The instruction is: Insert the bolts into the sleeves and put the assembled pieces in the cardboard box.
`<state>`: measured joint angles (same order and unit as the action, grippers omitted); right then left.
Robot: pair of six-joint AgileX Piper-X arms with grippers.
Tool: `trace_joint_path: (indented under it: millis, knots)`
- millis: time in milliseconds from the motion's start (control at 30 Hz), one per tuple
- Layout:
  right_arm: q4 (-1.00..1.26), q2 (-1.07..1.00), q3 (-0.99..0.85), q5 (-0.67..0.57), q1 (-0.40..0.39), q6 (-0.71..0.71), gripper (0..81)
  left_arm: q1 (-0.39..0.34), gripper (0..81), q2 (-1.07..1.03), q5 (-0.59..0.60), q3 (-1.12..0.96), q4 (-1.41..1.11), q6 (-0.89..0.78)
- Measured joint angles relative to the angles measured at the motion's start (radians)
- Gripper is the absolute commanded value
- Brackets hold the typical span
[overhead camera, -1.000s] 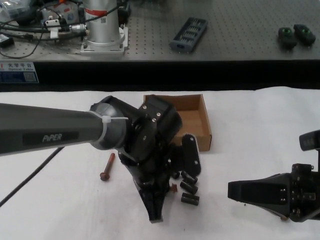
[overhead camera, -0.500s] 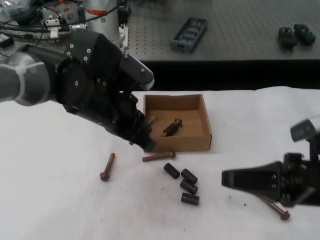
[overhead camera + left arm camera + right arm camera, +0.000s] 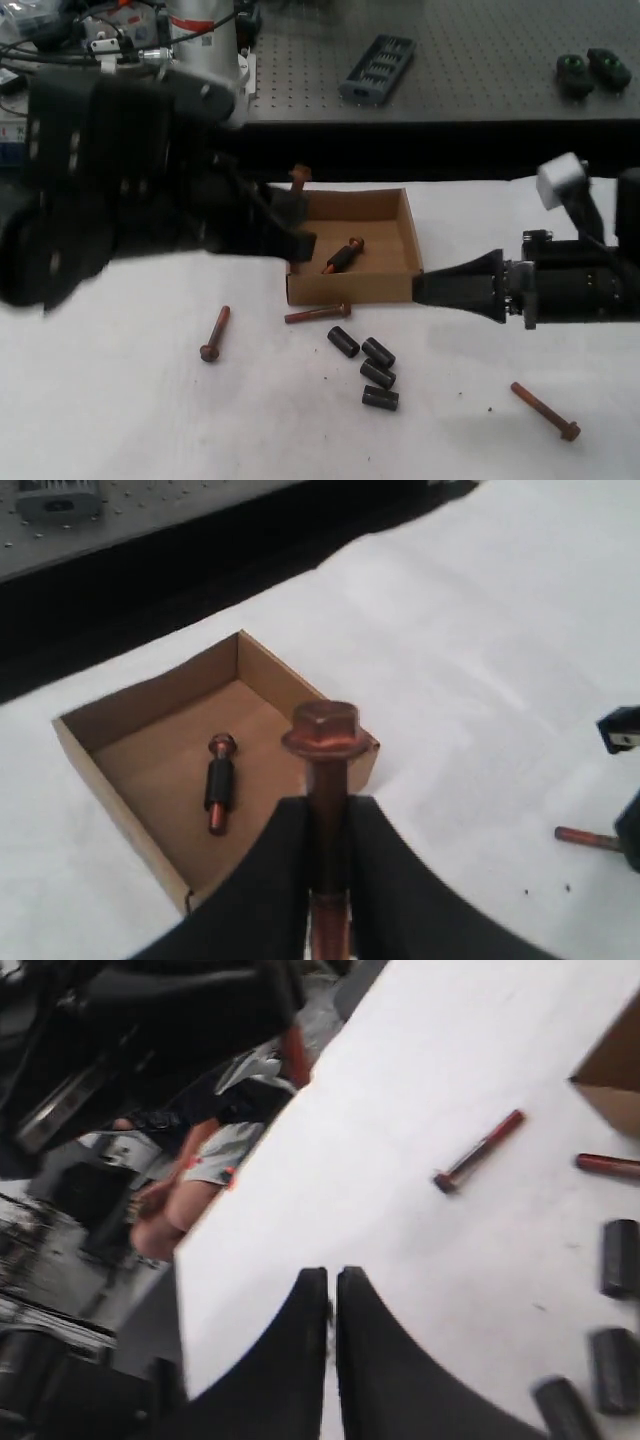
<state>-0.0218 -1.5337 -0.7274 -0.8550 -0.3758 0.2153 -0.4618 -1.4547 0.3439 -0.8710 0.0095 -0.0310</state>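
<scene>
I see left fingers [image 3: 262, 880] clamped on a bolt [image 3: 324, 770] beside the box [image 3: 150, 692]. My right fingers [image 3: 290, 1360] pressed together, empty.

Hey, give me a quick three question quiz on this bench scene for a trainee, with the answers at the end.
1. How many loose sleeves lie on the white cloth?
2. What does the left hand hold? A, a bolt; B, a sleeve; C, nothing.
3. True or false: the cardboard box is empty.
Key: 1, four. 2, A. 3, false: one assembled piece lies inside.
</scene>
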Motion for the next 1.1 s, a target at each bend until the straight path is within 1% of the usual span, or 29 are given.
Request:
trace_joint_path:
  millis: [100, 133, 200, 300, 333, 400, 433, 467, 633, 733, 767, 867, 933, 1100]
  knots:
    - [-0.253, 0.0, -0.09, 0.183, 0.0, -0.166, 4.3, 0.0, 7.6, 0.012, -0.011, 0.065, -0.08, -0.044]
    - [-0.253, 0.0, -0.09, 0.183, 0.0, -0.175, 4.3, 0.0, 7.6, 0.019, -0.025, 0.097, -0.099, -0.057]
    - [-0.37, 0.0, -0.145, 0.3, -0.011, -0.254, 4.3, 0.0, 7.6, 0.043, -0.053, 0.164, -0.127, -0.067]
    - [-0.463, -0.008, -0.201, 0.396, -0.046, -0.315, 4.3, 0.0, 7.6, 0.076, -0.082, 0.216, -0.158, -0.074]
    - [-0.474, -0.028, -0.215, 0.409, -0.081, -0.325, 4.3, 0.0, 7.6, 0.105, -0.089, 0.248, -0.198, -0.074]
    - [-0.49, -0.061, -0.246, 0.426, -0.125, -0.334, 4.3, 0.0, 7.6, 0.147, -0.117, 0.28, -0.243, -0.082]
    - [-0.494, -0.1, -0.283, 0.441, -0.165, -0.34, 4.3, 0.0, 7.6, 0.147, -0.126, 0.283, -0.247, -0.086]
    - [-0.498, -0.122, -0.295, 0.449, -0.184, -0.34, 4.3, 0.0, 7.6, 0.166, -0.135, 0.292, -0.259, -0.091]
    - [-0.508, -0.203, -0.334, 0.48, -0.238, -0.34, 4.2, 0.0, 7.6, 0.279, -0.161, 0.358, -0.282, -0.114]
    - [-0.525, -0.263, -0.363, 0.487, -0.256, -0.34, 0.8, 0.0, 7.6, 0.32, -0.185, 0.39, -0.282, -0.119]
    - [-0.534, -0.275, -0.376, 0.49, -0.256, -0.34, 3.5, 0.0, 7.6, 0.332, -0.193, 0.4, -0.282, -0.119]
    - [-0.552, -0.292, -0.417, 0.528, -0.256, -0.345, 15.6, 0.0, 7.6, 0.369, -0.214, 0.438, -0.282, -0.127]
    - [-0.559, -0.3, -0.434, 0.549, -0.256, -0.354, 21.1, 0.0, 7.6, 0.392, -0.23, 0.459, -0.282, -0.135]
    - [-0.607, -0.334, -0.518, 0.61, -0.259, -0.409, 21.5, 0.0, 7.6, 0.436, -0.258, 0.482, -0.282, -0.146]
